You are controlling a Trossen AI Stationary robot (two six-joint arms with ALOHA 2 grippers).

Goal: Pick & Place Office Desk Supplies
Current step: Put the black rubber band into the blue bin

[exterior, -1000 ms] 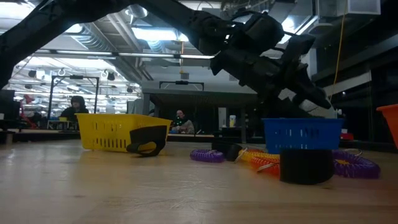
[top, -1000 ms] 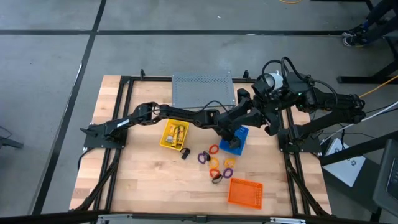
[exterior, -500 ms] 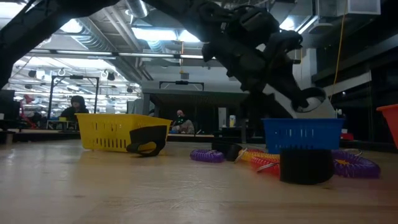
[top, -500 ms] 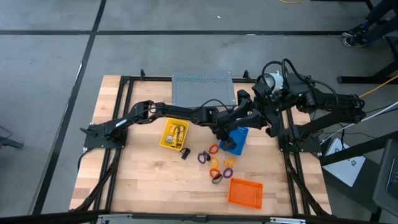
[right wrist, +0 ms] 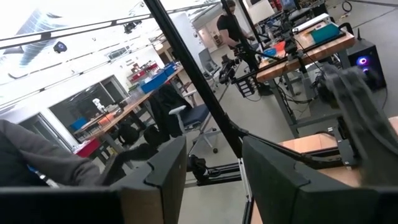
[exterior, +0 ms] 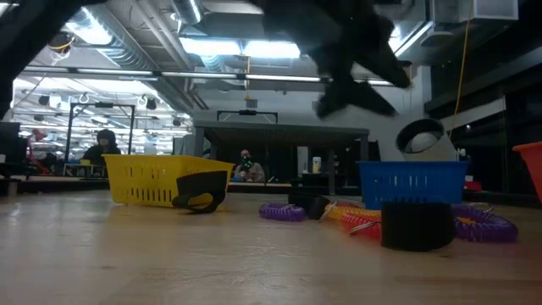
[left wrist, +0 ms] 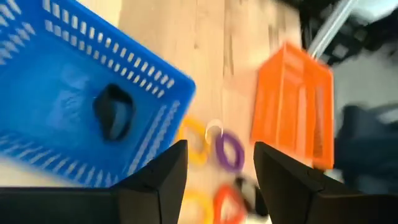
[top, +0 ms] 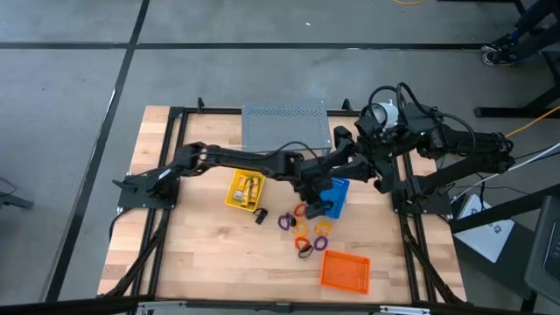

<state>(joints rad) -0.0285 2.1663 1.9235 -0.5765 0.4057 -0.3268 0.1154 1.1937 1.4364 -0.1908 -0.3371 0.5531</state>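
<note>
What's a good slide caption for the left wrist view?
Open left gripper above coiled loops, between blue tray and orange tray.

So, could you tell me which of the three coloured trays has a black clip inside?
The blue tray: a black clip lies on its floor. The yellow tray holds packets; the orange tray looks empty.

We are in a large robotics lab or workshop: a bare concrete floor (top: 79, 87) surrounds our wooden table (top: 201, 254), ceiling light strips (exterior: 212, 47) run overhead, and workbenches (right wrist: 305, 53) crowded with equipment stand beyond, with a person (exterior: 105, 146) seated far off.
</note>
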